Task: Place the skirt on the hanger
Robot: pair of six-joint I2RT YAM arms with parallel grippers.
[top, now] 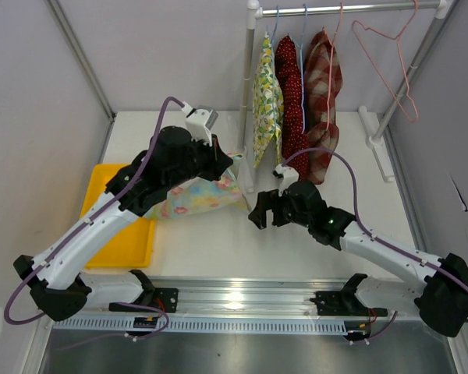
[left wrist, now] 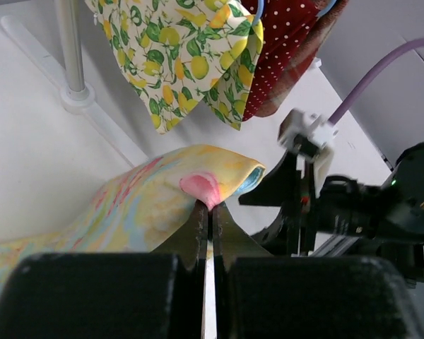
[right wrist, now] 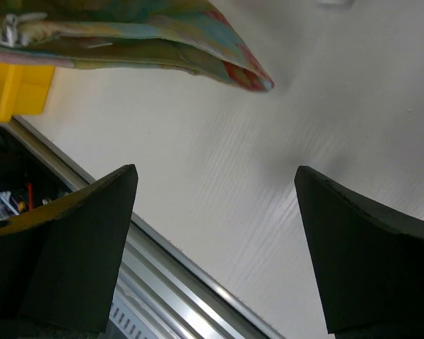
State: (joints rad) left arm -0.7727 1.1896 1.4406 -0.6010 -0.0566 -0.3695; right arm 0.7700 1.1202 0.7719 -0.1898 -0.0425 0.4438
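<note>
- Nearest the top camera: metal rail [top: 234, 300] along the table's near edge, with both arm bases bolted on it.
- Table [top: 218, 241] is white. A yellow tray [top: 132, 241] sits at its left edge, partly under the left arm.
- Skirt [top: 199, 195], a pastel floral print, lies left of the table's centre, between the tray and the rack's left post. Its left end reaches the tray's rim.
- Left gripper [left wrist: 208, 208]: jaws closed, pinching a pink-and-yellow fold of the skirt [left wrist: 127, 205]. That fold is raised off the table and the cloth slopes away down to the left.
- Right gripper [top: 257, 212]: jaws spread wide, holding nothing. It sits low near the table's centre, just beside the skirt's right tip.
- Right wrist view: fingers [right wrist: 78, 240] stand wide apart over bare table. The skirt's corner [right wrist: 247, 74] hangs ahead of them, not touching.
- Clothes rack [top: 339, 9] stands at the far edge. Three garments hang close together on it: lemon print [top: 265, 93], red polka dot [top: 290, 101] and red plaid [top: 324, 86].
- Pink wire hanger [top: 391, 66] hangs bare at the rack's right end, well apart from the skirt.
</note>
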